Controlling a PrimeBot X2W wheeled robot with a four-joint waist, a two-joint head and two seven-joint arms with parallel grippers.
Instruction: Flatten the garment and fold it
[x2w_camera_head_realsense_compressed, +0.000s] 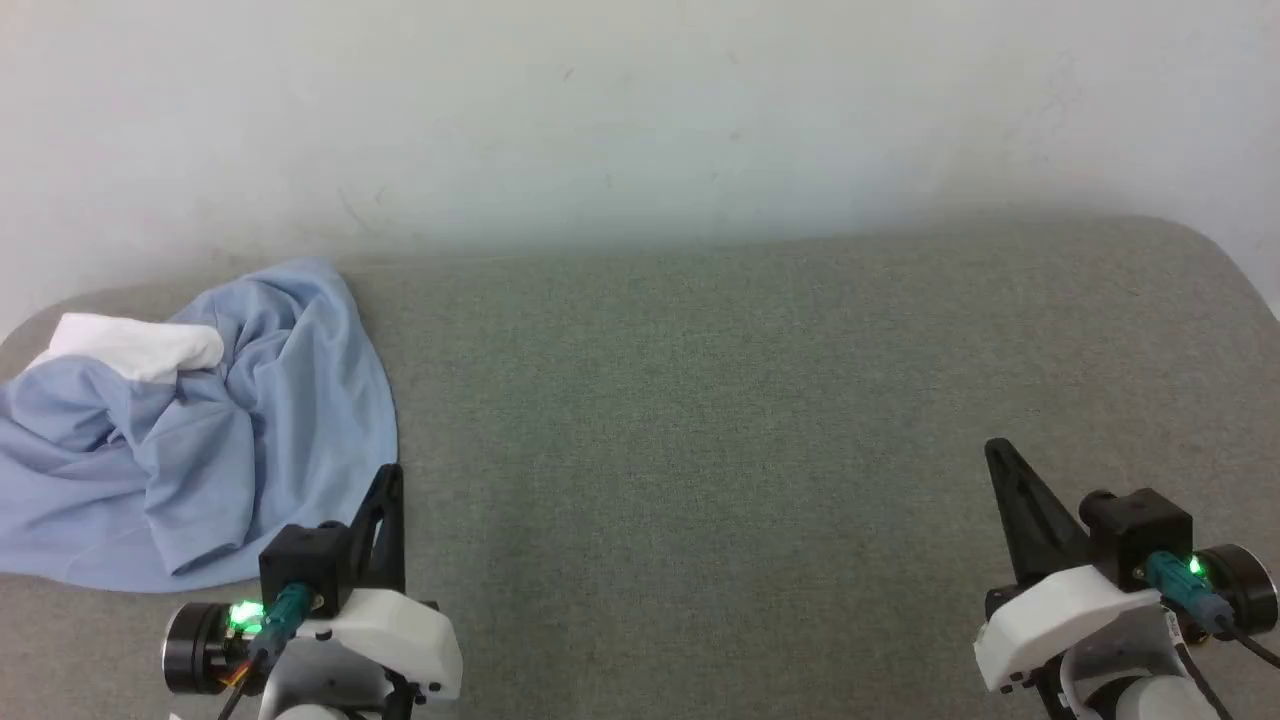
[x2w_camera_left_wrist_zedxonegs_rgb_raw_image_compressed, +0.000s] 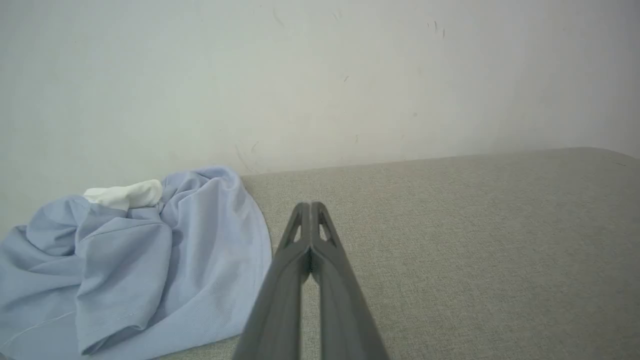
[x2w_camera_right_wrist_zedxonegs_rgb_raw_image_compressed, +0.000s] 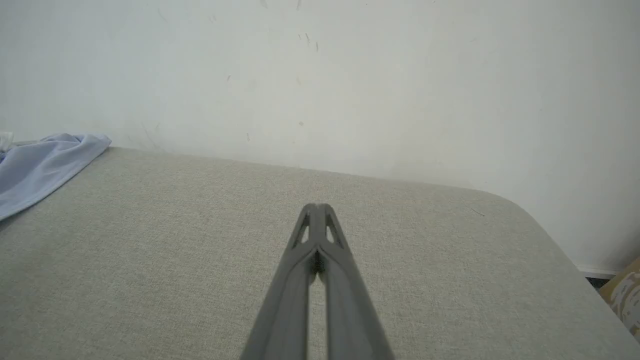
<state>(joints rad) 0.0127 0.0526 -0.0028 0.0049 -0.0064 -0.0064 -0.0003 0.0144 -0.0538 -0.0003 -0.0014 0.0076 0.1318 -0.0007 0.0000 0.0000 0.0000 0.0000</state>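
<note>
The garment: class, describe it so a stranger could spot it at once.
Start at the grey table against the pale wall. At its left end lies the garment, crumpled. Its light blue cloth with a white part stands out from the grey.

Left arm (x2w_camera_head_realsense_compressed: 392, 640), right arm (x2w_camera_head_realsense_compressed: 1058, 612): jaws together

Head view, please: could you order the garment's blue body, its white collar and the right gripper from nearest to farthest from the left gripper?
1. The garment's blue body: just left of the left gripper, by its tip.
2. The white collar: farther left and back.
3. The right gripper: far right, across the table.
</note>
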